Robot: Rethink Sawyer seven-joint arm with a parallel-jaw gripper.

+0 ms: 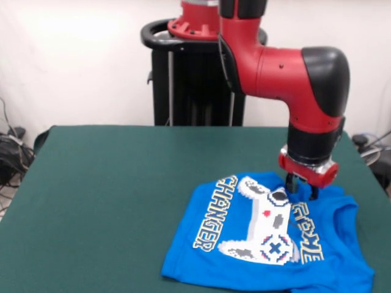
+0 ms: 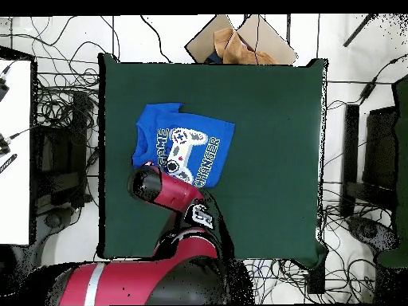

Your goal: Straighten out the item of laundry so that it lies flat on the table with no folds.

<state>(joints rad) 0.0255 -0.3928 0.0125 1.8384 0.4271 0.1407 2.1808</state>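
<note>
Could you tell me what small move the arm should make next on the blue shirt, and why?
Probably lower the gripper the last bit onto the shirt and pinch its far edge. It sits right at that edge beside the controller print, and the shirt's side towards the table edge looks bunched, so pulling outward there could flatten it.

A brown cardboard box (image 2: pixel 239 40) lies on the floor just beyond the far edge of the worktop in the overhead view, its flaps open. Tangled black cables (image 2: pixel 60 119) spread over the pale floor on the left, and more cables (image 2: pixel 351 231) lie on the right. A white surface (image 2: pixel 14 151) runs along the left edge. In the front view a plain white wall (image 1: pixel 79 61) stands at the back.
</note>
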